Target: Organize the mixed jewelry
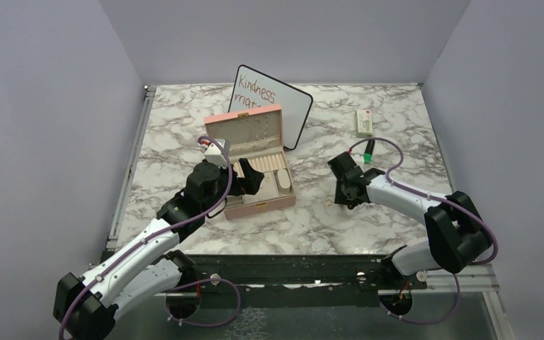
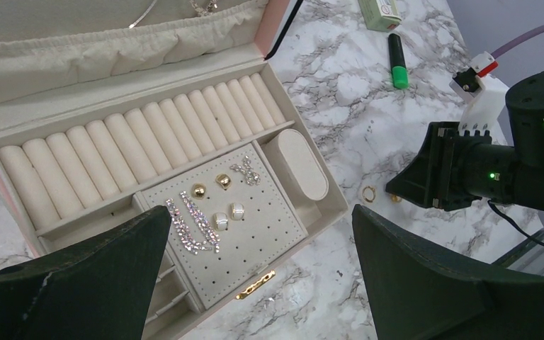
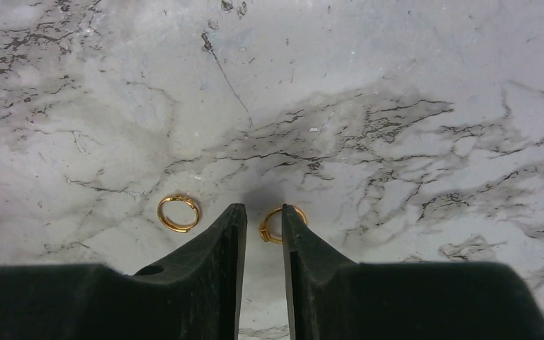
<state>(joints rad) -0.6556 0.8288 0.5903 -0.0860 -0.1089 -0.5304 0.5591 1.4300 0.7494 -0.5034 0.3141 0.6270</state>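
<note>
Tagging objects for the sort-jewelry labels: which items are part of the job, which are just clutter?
Job:
- two small loose gold rings
- open pink jewellery box
- stud and crystal earrings pinned inside it

Lying about:
- white handwritten whiteboard
- green marker pen
- small white-green packet

2 gold hoops (image 3: 178, 212) flat on marble (image 3: 397, 71), near each other, studs (image 2: 200, 190) + crystal drops (image 2: 191, 223) on box pad (image 2: 269, 212)
</note>
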